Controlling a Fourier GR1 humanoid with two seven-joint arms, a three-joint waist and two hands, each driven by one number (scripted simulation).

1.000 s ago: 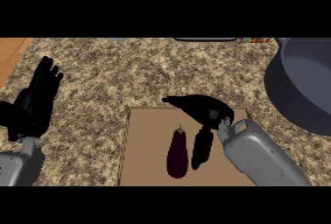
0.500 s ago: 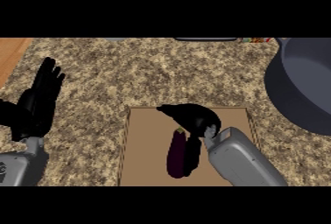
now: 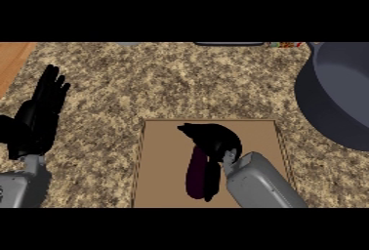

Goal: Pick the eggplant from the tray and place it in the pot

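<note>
Eggplant lies lengthwise on tray, stem end under right hand, whose fingers curl over it, grasp uncertain; pot sits right of tray.

A speckled stone table fills the view, with a strip of wood along its far left edge. A flat brown tray lies near its middle, and a large dark grey pot stands at the right, well apart from the tray.

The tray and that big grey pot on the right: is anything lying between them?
No. In the head view, only bare speckled counter lies between the tray and the pot. The eggplant is on the tray, under the right hand.
</note>
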